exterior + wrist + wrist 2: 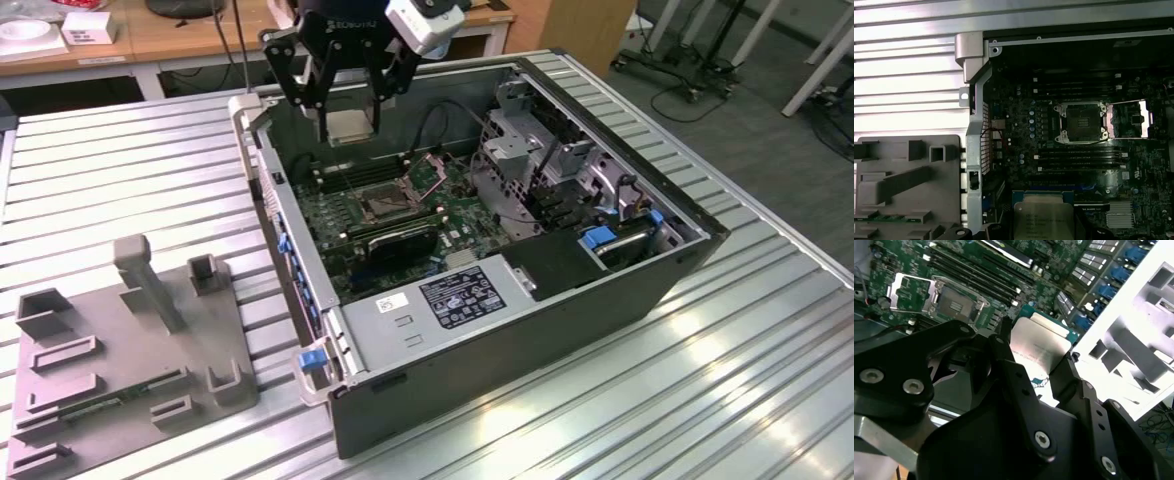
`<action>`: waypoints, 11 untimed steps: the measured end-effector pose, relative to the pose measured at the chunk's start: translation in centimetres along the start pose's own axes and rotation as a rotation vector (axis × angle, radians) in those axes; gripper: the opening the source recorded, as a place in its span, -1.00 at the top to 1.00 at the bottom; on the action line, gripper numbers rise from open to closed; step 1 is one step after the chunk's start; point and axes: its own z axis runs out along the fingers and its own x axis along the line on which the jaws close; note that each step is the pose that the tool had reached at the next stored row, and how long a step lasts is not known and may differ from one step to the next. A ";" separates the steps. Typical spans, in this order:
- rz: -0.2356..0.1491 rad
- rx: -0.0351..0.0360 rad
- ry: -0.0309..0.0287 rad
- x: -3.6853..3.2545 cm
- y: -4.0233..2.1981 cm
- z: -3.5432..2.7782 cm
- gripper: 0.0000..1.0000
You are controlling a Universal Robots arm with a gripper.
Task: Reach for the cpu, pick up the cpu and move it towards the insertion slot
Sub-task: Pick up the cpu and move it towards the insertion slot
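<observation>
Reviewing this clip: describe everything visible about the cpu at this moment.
The cpu is a small flat square chip with a silvery, metal-looking top and a thin green-tan border, with faint print on the lid. It is clamped between the fingers of the end effector, lifted in the air over the open computer case, clear of the motherboard. It touches nothing but the fingers. In the first wrist view the insertion slot lies open and apart from it.

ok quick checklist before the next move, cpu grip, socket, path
1. End effector shut on the cpu: ok.
2. Cpu lifted above the open computer case: ok.
3. Insertion slot open, its frame swung aside: ok.
4. Slot free of anything lying in it: ok.
5. Cpu over the slot: not ok, it hangs off to one side.
6. Cpu level in the grip: cannot tell.
</observation>
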 end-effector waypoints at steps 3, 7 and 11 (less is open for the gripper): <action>0.000 0.0002 -0.0001 -0.72 0.12 0.12 -0.09; 0.000 0.0002 0.0000 -1.38 0.16 0.20 -0.09; 0.000 0.0002 0.0000 -1.90 0.18 0.22 -0.09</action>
